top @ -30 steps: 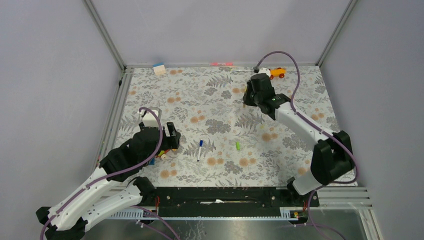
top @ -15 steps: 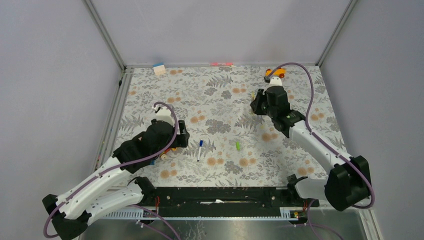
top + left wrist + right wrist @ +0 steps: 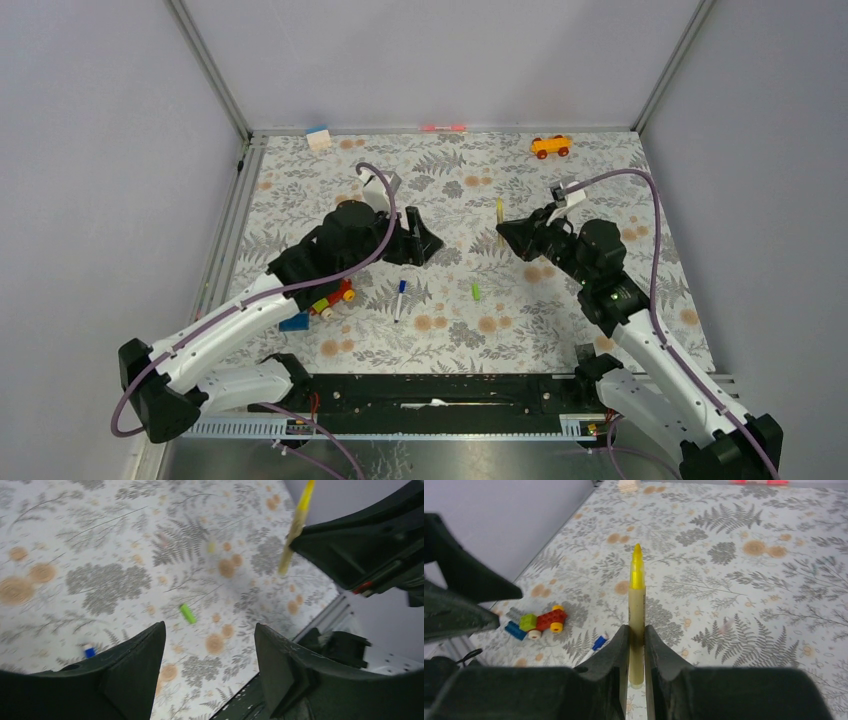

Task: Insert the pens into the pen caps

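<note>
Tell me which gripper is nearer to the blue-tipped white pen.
Left. The left gripper is just beyond the white pen; the right gripper, holding the yellow pen, is far to its right.

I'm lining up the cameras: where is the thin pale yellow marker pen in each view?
Top external: thin pale yellow marker pen, centre-right, at the right gripper.
Left wrist: upper right, slanted.
Right wrist: centre, clamped in the gripper.
Shared landmark: white pen with blue end, in all three.

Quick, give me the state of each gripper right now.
Left gripper: open, holding nothing.
Right gripper: closed on the yellow pen, tip pointing away from the wrist.
</note>
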Motion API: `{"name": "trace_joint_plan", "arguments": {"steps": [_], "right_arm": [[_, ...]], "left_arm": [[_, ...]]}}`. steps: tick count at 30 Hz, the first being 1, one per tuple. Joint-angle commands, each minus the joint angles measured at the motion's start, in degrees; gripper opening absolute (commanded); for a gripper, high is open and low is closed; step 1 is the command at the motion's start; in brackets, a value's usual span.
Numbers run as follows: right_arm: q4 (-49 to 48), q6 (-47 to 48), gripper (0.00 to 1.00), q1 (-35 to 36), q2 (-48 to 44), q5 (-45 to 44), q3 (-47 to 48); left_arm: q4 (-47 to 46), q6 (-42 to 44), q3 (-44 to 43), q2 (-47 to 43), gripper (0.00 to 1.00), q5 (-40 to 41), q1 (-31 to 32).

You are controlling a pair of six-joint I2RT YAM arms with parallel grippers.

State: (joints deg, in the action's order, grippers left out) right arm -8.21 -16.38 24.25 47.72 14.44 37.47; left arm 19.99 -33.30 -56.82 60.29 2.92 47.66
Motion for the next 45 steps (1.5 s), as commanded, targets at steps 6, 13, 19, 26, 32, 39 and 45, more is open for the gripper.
{"name": "trace_joint_plan", "arguments": {"steps": [6, 13, 19, 26, 32, 39, 45], "right_arm": [[-8.4, -0.7, 0.00, -0.1, -5.5, 13.9, -2.6], [-8.9, -2.8, 0.00, -0.1, -5.0, 19.0, -2.1], [-10.2, -3.5, 0.00, -0.1, -5.2, 22.3, -2.6], [-10.4, -3.6, 0.00, -0.1, -5.8, 24.8, -2.6], [-11.8, -4.1, 0.00, -0.1, -6.4, 27.3, -2.9], [-12.8, -4.6, 0.00, -0.1, -6.7, 27.8, -3.1], [-10.8, -4.4, 0.51, -0.1, -7.1, 24.8, -2.8]], "left_arm": [[-15.9, -2.4, -5.5, 4.0, 0.66, -15.4, 0.0], [-18.6, -2.8, -7.7, 6.8, 0.61, -17.5, 1.5], [-18.9, -2.8, -10.0, 10.0, 0.56, -17.3, 2.7], [-19.8, -3.1, -11.1, 11.9, 0.46, -16.9, 3.8], [-21.9, -3.9, -11.6, 13.1, 0.27, -16.5, 4.5], [-22.5, -4.8, -11.3, 13.9, 0.00, -17.2, 5.0], [-25.9, -7.1, -8.1, 12.4, 0.00, -15.1, 5.1]]}}
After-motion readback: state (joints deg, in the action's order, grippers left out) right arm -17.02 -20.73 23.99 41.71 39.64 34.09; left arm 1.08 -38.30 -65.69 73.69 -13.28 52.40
